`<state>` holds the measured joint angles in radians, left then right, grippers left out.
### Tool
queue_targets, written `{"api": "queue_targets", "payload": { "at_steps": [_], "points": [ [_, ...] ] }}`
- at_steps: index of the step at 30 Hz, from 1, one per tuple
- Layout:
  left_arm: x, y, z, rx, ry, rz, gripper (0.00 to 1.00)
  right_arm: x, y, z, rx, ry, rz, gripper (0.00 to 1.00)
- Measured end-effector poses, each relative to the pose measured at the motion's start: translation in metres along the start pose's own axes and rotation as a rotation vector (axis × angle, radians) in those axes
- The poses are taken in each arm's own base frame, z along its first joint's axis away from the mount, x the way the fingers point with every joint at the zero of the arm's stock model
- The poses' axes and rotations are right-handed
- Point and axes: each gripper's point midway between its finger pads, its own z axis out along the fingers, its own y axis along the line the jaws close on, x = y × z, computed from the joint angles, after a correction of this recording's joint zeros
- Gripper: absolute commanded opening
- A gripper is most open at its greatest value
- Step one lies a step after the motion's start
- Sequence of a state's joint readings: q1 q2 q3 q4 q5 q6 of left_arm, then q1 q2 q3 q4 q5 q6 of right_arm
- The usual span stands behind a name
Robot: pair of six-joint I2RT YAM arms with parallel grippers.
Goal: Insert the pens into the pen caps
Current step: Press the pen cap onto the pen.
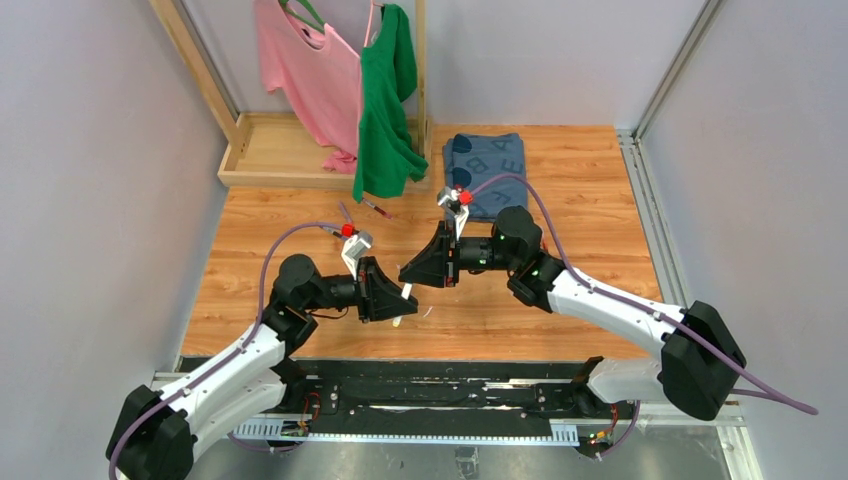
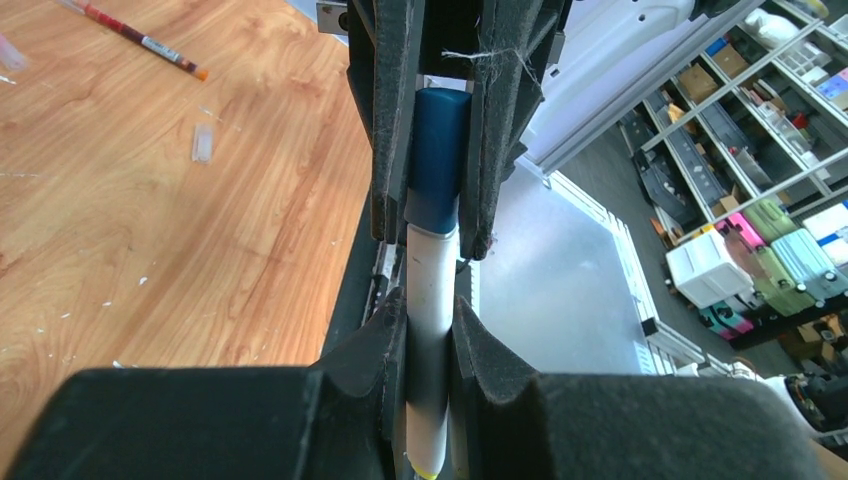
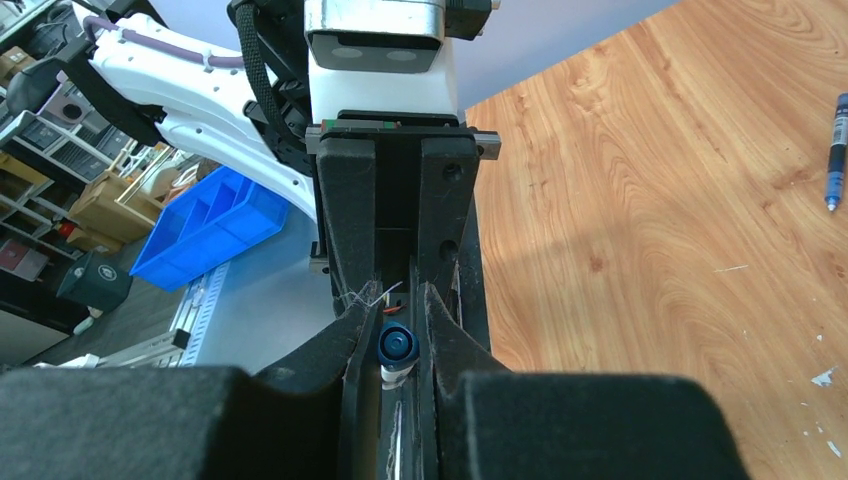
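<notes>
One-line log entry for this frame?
phase: mating | left gripper: shut on white pen | right gripper: shut on blue cap | cap: over pen end | loose: red pen, clear cap

Bright, even overhead light with soft shadows; the wrist views' near foam looks perhaps slightly blurred

- Three pens: a white pen [image 2: 428, 320], a dark red pen [image 2: 135, 38], a blue pen [image 3: 836, 160].
- Two pen caps: a blue cap [image 2: 438, 150], a clear cap [image 2: 203, 142].
- Two hanging shirts: a pink shirt [image 1: 305, 65], a green shirt [image 1: 385, 110].
- One folded blue cloth [image 1: 487, 160].
</notes>
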<state>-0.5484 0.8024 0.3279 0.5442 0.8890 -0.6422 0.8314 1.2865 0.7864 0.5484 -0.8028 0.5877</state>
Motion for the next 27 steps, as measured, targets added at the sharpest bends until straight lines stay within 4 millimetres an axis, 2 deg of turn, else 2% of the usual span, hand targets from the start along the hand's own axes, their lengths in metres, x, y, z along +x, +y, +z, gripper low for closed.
{"api": "queue_targets", "payload": {
  "at_steps": [23,27],
  "points": [
    [-0.004,-0.001,-0.007,0.021,-0.045,0.007,0.0,0.012,0.001,-0.002,-0.024,-0.027,0.084,0.01],
    [-0.006,0.001,-0.007,0.018,-0.05,0.023,0.0,0.007,0.004,-0.005,-0.001,-0.009,0.073,0.01]
  ]
}}
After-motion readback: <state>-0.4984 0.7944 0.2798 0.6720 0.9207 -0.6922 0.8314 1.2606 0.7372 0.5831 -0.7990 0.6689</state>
